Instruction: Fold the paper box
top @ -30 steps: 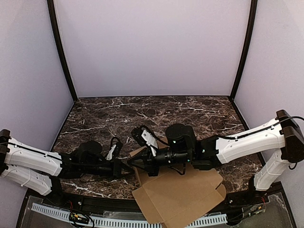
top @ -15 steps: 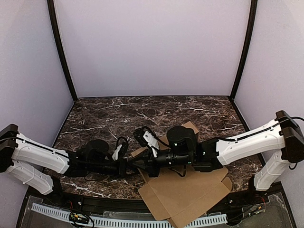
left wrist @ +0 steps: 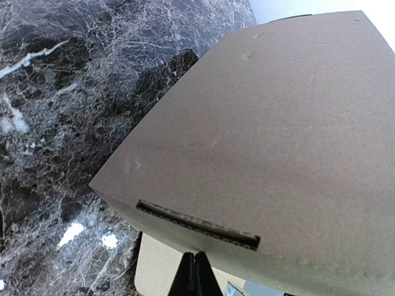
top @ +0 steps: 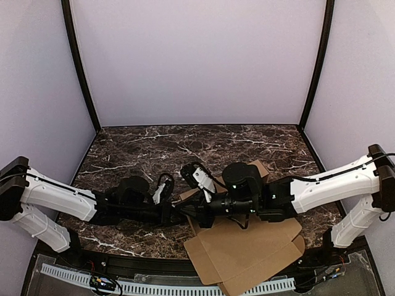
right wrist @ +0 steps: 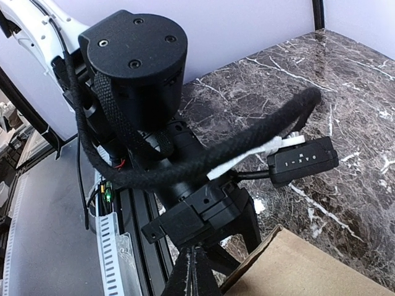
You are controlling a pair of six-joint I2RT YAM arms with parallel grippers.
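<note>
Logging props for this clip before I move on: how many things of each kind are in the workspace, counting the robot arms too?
Cardboard box: 1
Robot arms: 2 (left arm, right arm)
Total: 3

Dark marble tabletop enclosed by pale lilac walls.
</note>
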